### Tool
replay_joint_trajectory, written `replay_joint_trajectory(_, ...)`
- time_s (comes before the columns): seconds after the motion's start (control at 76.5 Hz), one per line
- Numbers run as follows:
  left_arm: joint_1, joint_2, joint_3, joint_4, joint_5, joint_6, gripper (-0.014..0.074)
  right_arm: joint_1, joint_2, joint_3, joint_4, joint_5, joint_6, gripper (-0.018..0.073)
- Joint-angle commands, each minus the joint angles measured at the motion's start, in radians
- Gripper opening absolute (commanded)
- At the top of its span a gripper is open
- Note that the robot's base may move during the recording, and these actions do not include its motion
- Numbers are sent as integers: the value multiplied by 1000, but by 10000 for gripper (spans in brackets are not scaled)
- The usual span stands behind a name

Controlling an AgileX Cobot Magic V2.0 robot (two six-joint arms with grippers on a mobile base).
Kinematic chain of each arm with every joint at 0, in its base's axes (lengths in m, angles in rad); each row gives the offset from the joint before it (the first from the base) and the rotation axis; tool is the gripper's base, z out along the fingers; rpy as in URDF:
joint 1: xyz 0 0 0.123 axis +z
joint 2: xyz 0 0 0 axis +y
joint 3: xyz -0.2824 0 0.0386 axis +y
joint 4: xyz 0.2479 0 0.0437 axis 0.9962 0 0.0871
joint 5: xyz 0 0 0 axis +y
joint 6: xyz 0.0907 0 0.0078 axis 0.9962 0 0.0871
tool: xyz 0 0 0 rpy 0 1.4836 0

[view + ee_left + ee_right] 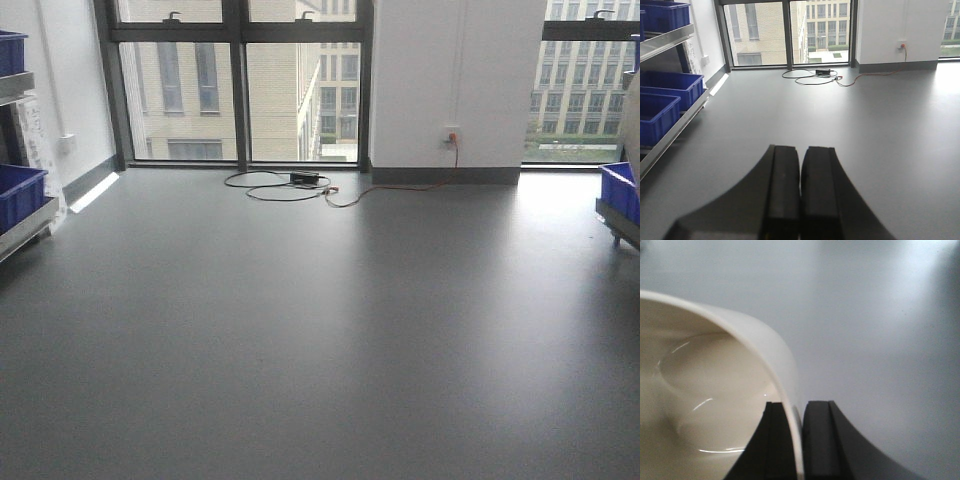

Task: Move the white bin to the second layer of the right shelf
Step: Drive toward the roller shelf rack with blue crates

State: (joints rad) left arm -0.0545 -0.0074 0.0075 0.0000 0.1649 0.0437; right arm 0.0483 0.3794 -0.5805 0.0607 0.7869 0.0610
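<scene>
white bin [715, 370] gripped by its rim above the grey floor [875, 315]
the right gripper [800, 412] has its jaws pinched on the bin's wall, one inside, one outside; the left gripper [800, 155] has its jaws pressed together, empty, near blue crates [665, 95].

No writing, label, number or sign can be read anywhere in the room. The closest thing to print is a pale speckled panel [36, 128] on the left rack, just above the lower blue crate [20, 195]. Its dark marks are too blurred to make out as letters.
</scene>
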Motion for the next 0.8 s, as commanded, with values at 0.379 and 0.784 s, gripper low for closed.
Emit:
replay_joint_trajectory(0.379, -1, -16, 37, 0, -87, -5, 85, -5, 6, -31, 9, -86, -4, 48)
replay_joint_trajectory(0.784, -1, -16, 37, 0, -87, -5, 85, -5, 6, -31, 9, -87, -4, 48)
